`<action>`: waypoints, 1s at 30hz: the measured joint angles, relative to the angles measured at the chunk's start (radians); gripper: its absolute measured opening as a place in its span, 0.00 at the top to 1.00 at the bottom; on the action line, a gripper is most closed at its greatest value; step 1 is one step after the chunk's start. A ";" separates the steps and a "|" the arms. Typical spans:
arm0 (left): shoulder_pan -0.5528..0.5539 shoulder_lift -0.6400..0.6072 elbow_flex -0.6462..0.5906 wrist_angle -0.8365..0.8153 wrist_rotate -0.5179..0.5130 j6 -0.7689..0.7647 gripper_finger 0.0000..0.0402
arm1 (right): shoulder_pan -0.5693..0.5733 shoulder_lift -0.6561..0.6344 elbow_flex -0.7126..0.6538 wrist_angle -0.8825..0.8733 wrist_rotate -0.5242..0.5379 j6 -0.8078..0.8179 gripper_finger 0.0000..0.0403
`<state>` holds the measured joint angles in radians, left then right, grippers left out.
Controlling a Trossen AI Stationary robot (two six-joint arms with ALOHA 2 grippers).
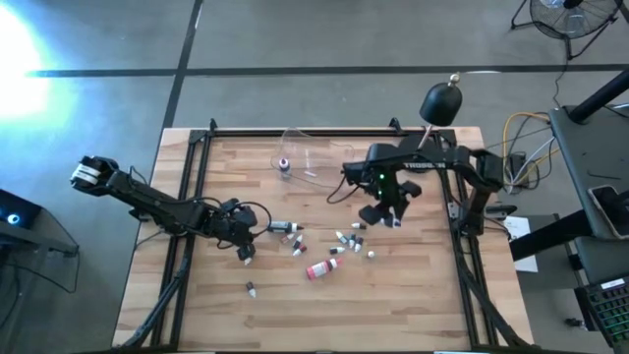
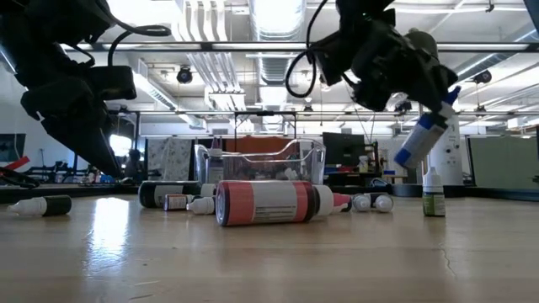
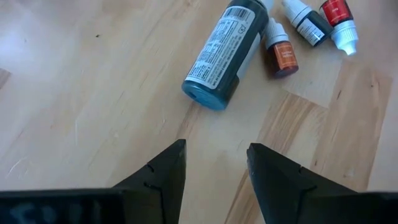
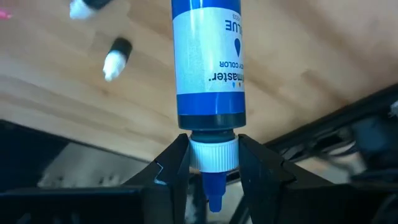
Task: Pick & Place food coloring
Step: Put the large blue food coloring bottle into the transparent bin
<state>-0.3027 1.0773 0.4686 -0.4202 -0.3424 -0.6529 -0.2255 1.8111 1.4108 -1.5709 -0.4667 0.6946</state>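
Note:
Several food coloring bottles lie on their sides on the wooden table's middle (image 1: pixel 339 241), among them a large pink-red one (image 1: pixel 320 267), which fills the front of the low view (image 2: pixel 269 202). My right gripper (image 1: pixel 388 216) is shut on a blue bottle (image 4: pixel 208 62) above the table's middle right. My left gripper (image 1: pixel 246 253) is open and empty just left of the scattered bottles. Its wrist view shows a dark teal bottle (image 3: pixel 224 53) and small bottles (image 3: pixel 281 53) lying ahead of its fingers (image 3: pixel 168 174). My right gripper pinches the blue bottle's white cap (image 4: pixel 212 152) between its two fingers, one on each side, with the blue nozzle tip pointing back between them. The bottle (image 2: pixel 417 139) is lifted clear of the table and hangs tilted below the fingers, base down.
A clear plastic tub (image 1: pixel 313 149) stands at the table's far middle, with a small bottle (image 1: pixel 284 165) at its left end. One small bottle (image 1: pixel 251 289) lies alone near the front left. A small green bottle (image 2: pixel 433 194) stands upright. Black frame rails (image 1: pixel 462 206) run along the table's edges.

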 joint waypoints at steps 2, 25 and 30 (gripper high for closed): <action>0.000 0.000 0.000 0.000 0.000 0.008 0.63 | 0.021 -0.003 -0.021 0.000 -0.047 0.040 0.74; 0.000 0.000 0.000 -0.001 -0.024 0.084 0.63 | 0.410 0.068 -0.279 0.173 -0.579 0.215 0.74; 0.000 0.000 0.000 -0.003 -0.023 0.083 0.63 | 0.435 0.083 -0.306 0.213 -0.587 0.211 0.71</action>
<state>-0.3023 1.0775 0.4686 -0.4232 -0.3652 -0.5698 0.2091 1.8943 1.1049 -1.3578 -1.0537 0.9059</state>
